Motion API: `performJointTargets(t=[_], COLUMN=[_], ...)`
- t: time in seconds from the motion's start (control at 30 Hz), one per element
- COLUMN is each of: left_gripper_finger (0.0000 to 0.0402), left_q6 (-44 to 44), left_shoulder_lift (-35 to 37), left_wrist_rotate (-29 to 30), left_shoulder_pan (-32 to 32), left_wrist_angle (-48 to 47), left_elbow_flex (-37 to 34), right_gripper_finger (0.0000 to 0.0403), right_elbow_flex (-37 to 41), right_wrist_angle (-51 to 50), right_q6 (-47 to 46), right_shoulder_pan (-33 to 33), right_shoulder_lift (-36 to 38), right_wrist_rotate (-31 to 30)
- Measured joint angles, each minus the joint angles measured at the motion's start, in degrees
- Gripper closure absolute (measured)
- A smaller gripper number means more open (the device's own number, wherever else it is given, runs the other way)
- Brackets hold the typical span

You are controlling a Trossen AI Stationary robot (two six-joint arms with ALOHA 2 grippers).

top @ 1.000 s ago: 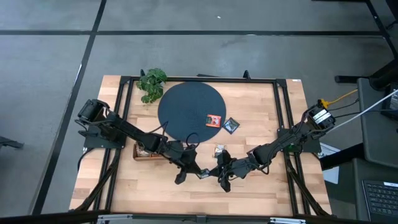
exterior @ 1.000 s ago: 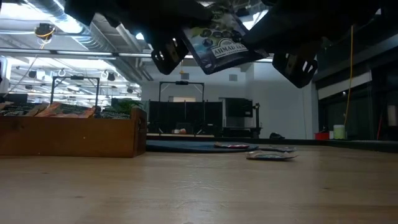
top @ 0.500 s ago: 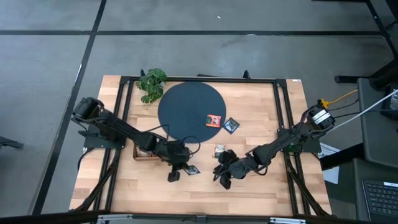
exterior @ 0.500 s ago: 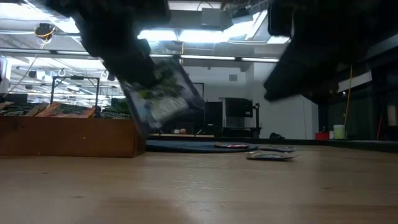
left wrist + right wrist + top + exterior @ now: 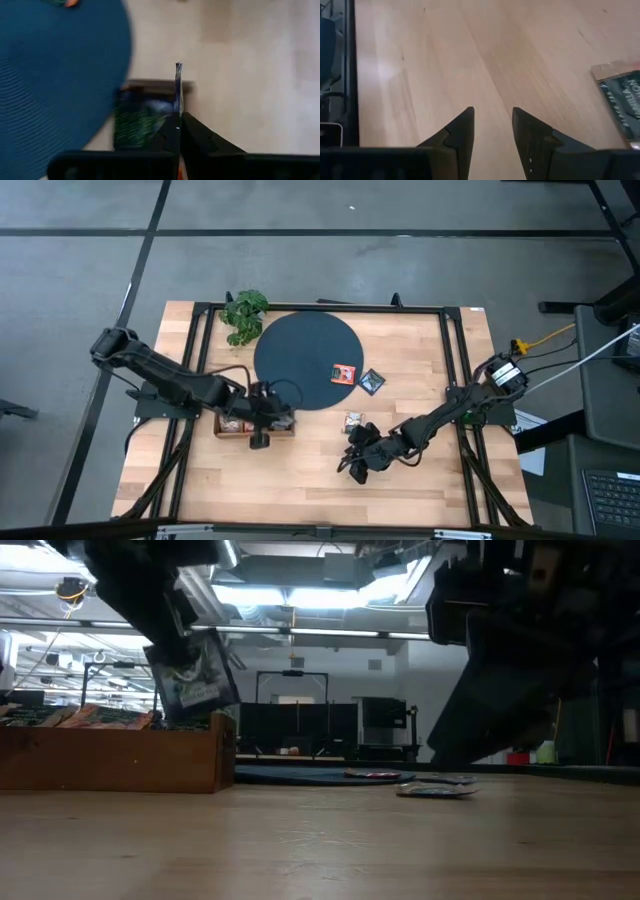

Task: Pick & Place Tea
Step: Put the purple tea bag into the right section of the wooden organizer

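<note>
left end effector (image 5: 262, 430): pinches a small flat dark tea sachet with a light label (image 5: 195, 680), above the brown wooden tray (image 5: 110, 755) | right end effector (image 5: 357, 465): fingers apart, holds nothing, right of the tray, over the table (image 5: 430, 480)

The left hand (image 5: 262, 423) holds a sachet (image 5: 192, 678) above the tray (image 5: 120, 757), the disc (image 5: 306, 360) just beyond it and the right hand (image 5: 358, 465) well apart over the counter (image 5: 420, 490).

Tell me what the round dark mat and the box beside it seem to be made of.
The round dark blue-black mat looks woven, perhaps fibre or plastic cord: fine concentric ribs, matte. The brown open-topped box looks like plain wood: flat boards, dull unvarnished face. The table looks like light wood with visible grain, faintly glossy.
</note>
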State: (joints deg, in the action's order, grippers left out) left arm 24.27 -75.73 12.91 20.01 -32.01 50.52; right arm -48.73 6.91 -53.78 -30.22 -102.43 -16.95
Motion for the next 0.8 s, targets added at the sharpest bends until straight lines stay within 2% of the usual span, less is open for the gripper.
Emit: performJointTargets(t=[0.13,0.47,0.8], left_gripper_finger=[0.0399,0.0399,0.0398], left_q6=[-2.94,-4.99,-9.41], left_shoulder_lift=[-0.17,-0.74,-0.75], left_wrist_rotate=[0.40,-3.99,-3.47], left_shoulder_pan=[-2.41,-4.76,-4.78], left_wrist_angle=[-1.81,-7.37,-5.40], left_elbow_flex=[0.00,0.00,0.00], right_gripper_finger=[0.0268,0.0268,0.0268], right_elbow_flex=[0.00,-0.02,-0.02], right_wrist_angle=[0.66,1.64,2.17], right_q6=[-0.01,0.09,0.09], right_shoulder_pan=[0.00,0.00,0.00], right_shoulder_lift=[-0.38,-0.35,-0.35], right_wrist_rotate=[-1.35,-3.08,-4.42])
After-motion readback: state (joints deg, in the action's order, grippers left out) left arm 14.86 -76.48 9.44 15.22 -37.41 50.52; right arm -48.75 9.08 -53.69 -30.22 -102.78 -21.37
